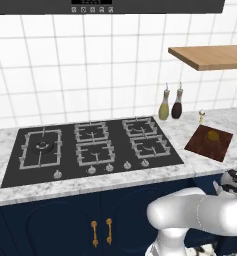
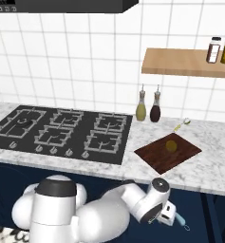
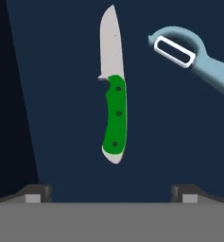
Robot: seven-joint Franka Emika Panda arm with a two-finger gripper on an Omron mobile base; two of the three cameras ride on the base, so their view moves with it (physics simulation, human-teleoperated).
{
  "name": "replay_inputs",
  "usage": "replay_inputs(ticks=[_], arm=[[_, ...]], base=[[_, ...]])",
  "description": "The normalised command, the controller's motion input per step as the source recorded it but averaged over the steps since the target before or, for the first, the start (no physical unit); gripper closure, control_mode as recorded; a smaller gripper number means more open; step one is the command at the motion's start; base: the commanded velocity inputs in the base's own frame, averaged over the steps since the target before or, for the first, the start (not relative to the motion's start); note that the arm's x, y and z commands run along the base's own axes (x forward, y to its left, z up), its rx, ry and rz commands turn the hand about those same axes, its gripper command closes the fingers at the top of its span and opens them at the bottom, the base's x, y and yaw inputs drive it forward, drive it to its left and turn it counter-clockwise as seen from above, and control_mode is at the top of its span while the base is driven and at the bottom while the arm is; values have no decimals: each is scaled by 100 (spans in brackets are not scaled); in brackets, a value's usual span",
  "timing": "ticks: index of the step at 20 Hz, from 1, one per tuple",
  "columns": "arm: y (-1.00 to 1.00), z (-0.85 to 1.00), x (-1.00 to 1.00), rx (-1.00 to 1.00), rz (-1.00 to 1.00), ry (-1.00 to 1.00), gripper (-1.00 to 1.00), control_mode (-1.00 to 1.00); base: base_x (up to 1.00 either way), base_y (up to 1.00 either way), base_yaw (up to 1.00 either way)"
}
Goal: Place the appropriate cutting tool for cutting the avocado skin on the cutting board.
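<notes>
Hovering with fingers spread wide and empty, the gripper (image 3: 111, 193) faces a green-handled knife (image 3: 114, 92), pale-blue peeler (image 3: 193, 52) at 2 o'clock; no legible writing on either.

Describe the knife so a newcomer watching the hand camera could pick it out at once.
On the dark navy surface ahead of the gripper, two tools lie side by side. The knife is the middle one: silver blade, green handle with three rivets. Its neighbour, the peeler, is pale blue with a slotted head.
</notes>
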Motion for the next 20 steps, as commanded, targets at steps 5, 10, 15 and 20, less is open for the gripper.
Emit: replay_inputs(ticks=[5, 10, 15, 20], arm=[[1, -30, 24, 0, 0, 0, -100, -100], [0, -28, 22, 0, 0, 1, -100, -100], [-1, -22, 21, 0, 0, 2, -100, -100], [-4, -30, 4, 0, 0, 1, -100, -100]], base=[[0, 0, 0], [0, 0, 0], [0, 0, 0], [0, 0, 0]])
